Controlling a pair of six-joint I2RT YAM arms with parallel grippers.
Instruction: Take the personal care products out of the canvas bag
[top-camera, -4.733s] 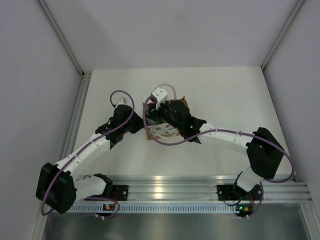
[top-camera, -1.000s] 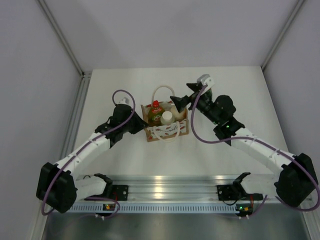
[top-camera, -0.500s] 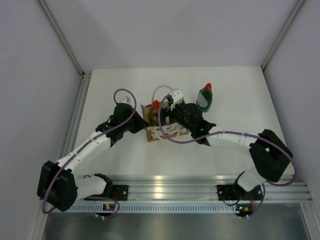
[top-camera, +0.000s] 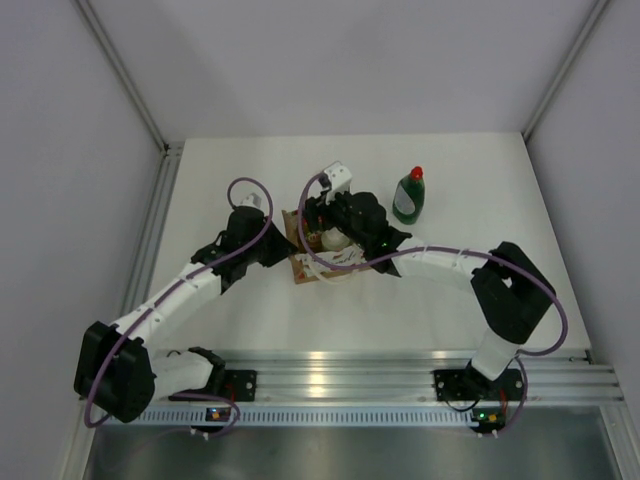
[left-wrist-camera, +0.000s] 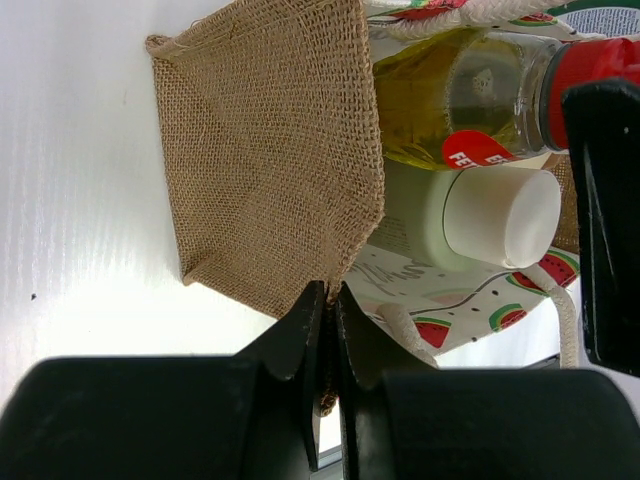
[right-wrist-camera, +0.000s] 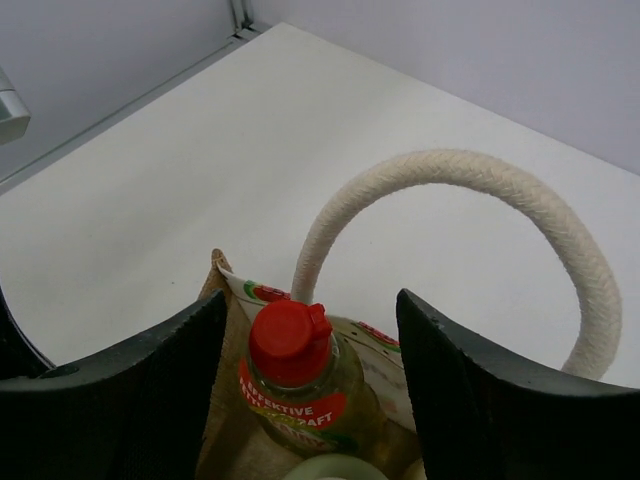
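Straddling yellow bottle (right-wrist-camera: 300, 410) cap w/ R gripper (right-wrist-camera: 310, 310), spread; pinching canvas bag (left-wrist-camera: 270, 150) wall w/ L gripper (left-wrist-camera: 330, 300). Next: close, lift straight.

the canvas bag (left-wrist-camera: 270, 170) is coarse open-weave burlap, rough and matt, with loose fibres along its edge. its printed white band (left-wrist-camera: 450, 300) looks smoother and flat. the rope handle (right-wrist-camera: 470, 190) is thick braided cream cord, soft and dull. the yellow bottle (left-wrist-camera: 450, 90) is clear glossy plastic catching highlights, and its red cap (right-wrist-camera: 288, 338) is smooth and faintly shiny. the pale cylinder (left-wrist-camera: 415, 215) and its white cap (left-wrist-camera: 500, 215) are smooth satin plastic. the right gripper (right-wrist-camera: 310, 300) has matt black fingers (right-wrist-camera: 480, 400) with a fine grain. the table (right-wrist-camera: 150, 180) is smooth matt white.
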